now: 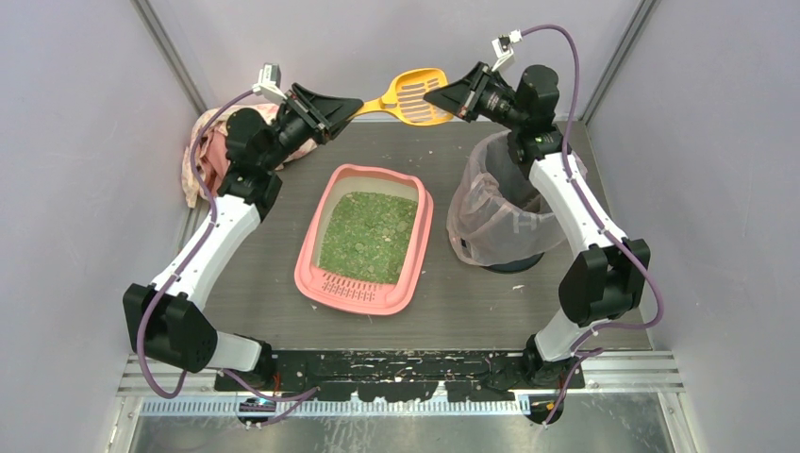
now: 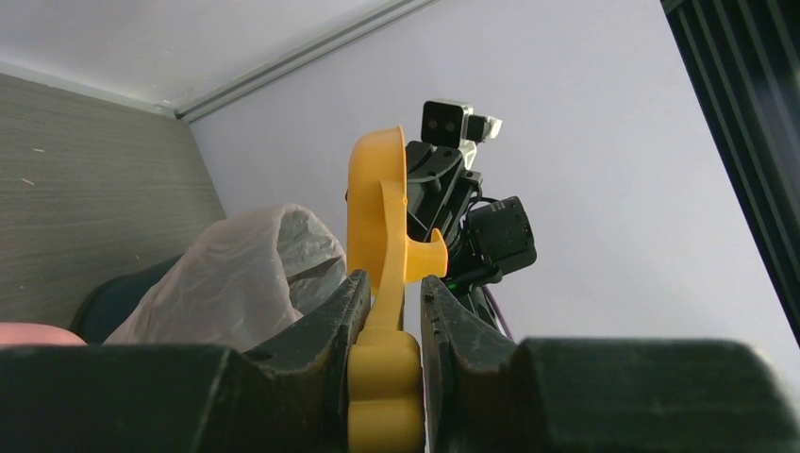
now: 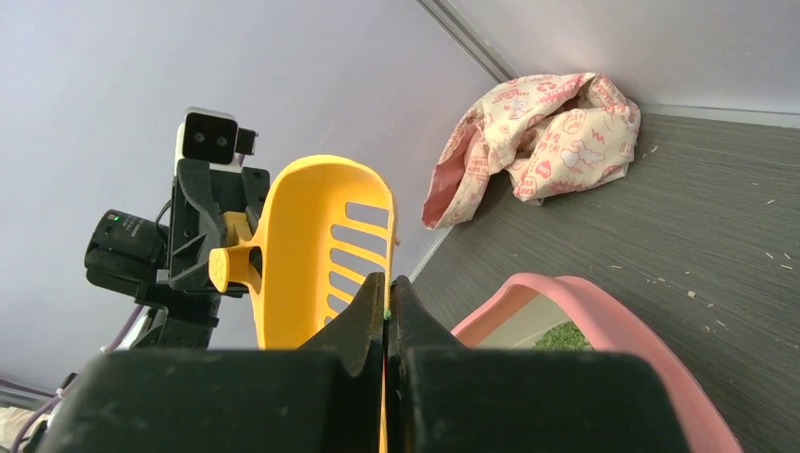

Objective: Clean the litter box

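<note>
A yellow slotted scoop [image 1: 415, 97] hangs in the air at the back of the table, held between both arms. My left gripper [image 1: 354, 109] is shut on its thick handle [image 2: 382, 377], with a jaw on each side. My right gripper [image 1: 436, 99] is shut on the thin rim of the scoop's bowl [image 3: 302, 245]. The litter box [image 1: 363, 300], a pink tray, sits below on the middle of the table with green granules [image 1: 368, 236] inside. Its rim [image 3: 604, 302] shows in the right wrist view.
A dark round bin lined with a translucent bag [image 1: 491, 212] stands right of the tray, under the right arm. A crumpled pink-patterned cloth [image 1: 203, 151] lies in the back left corner. Walls enclose the table on three sides.
</note>
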### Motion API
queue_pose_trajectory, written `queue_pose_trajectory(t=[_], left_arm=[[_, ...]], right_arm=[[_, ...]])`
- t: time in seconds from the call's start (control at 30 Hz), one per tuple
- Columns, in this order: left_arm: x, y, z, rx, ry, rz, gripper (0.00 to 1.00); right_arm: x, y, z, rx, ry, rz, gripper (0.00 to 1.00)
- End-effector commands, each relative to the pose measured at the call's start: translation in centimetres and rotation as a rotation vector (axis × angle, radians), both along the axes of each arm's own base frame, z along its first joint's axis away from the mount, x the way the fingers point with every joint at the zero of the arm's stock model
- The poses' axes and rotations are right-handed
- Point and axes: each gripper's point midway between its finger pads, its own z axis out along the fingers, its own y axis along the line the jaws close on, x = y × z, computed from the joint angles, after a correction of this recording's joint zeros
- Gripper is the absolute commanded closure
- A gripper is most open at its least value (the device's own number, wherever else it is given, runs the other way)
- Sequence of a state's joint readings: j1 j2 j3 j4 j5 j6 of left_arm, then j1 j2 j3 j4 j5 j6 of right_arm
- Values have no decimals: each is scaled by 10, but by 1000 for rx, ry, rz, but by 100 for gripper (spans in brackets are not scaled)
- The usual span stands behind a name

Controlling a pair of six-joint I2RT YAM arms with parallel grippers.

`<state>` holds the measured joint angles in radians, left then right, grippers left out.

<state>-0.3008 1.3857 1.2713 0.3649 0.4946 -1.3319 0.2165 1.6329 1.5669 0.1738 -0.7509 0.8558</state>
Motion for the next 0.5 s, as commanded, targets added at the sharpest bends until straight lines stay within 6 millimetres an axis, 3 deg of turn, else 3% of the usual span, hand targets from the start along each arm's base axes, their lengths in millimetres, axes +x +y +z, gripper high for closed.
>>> queue_pose_trajectory(t=[0.0,0.13,0.23,0.27,0.47], left_arm=[[-20,-4,21,-3,-83,-44,73],[-22,-5,13,4,-66,-48,76],[-20,-4,8,6,-52,-43,98],[-20,-4,7,8,-48,-42,100],[-16,-3,7,28,-35,-24,100]], right_arm=[[-4,3,22,19,-86,16,99],[-2,4,19,17,-80,17,99],[-2,6,18,17,-78,21,100],[-2,7,17,16,-77,23,99],[-5,7,14,13,-68,25,98]])
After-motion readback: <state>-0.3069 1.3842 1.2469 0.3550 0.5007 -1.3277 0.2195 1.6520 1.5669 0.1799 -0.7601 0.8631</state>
